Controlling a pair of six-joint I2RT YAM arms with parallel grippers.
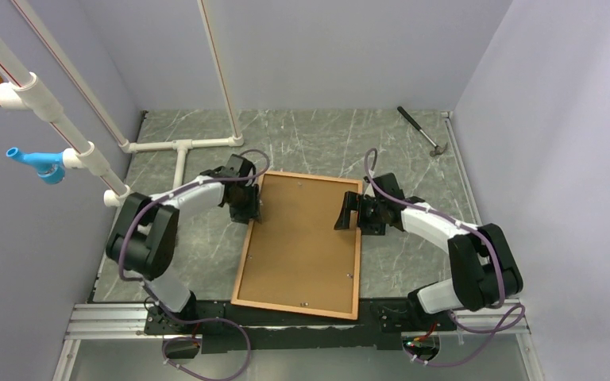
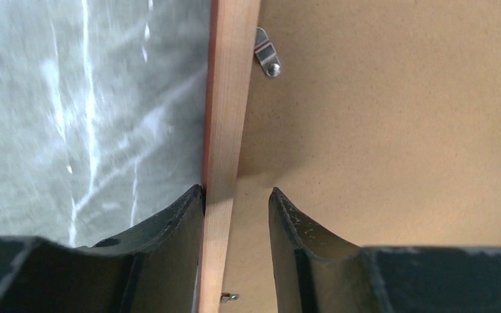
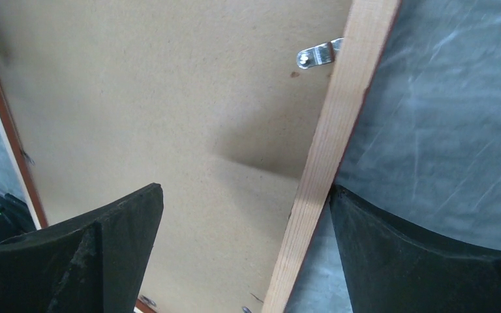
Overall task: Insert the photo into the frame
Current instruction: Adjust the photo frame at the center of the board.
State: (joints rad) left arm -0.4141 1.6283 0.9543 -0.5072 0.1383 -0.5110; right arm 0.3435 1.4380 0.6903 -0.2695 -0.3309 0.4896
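The frame (image 1: 248, 246) lies back-up on the marble table, with a brown fibreboard backing panel (image 1: 302, 238) filling it. The photo is hidden. My left gripper (image 1: 250, 208) straddles the left rail (image 2: 228, 98): its outer finger (image 2: 176, 222) touches the rail's outer side, while the inner finger (image 2: 293, 222) stands off it over the panel. My right gripper (image 1: 348, 214) is wide open across the right rail (image 3: 339, 117). Its outer finger (image 3: 391, 241) sits at the rail's outer edge and the other hangs over the panel. Small metal clips (image 2: 267, 55) (image 3: 316, 55) sit along the rails.
A hammer (image 1: 422, 131) lies at the back right of the table. White PVC pipes (image 1: 179, 147) run along the back left. Walls close in on three sides, and the frame's near rail (image 1: 294, 308) reaches the arm bases.
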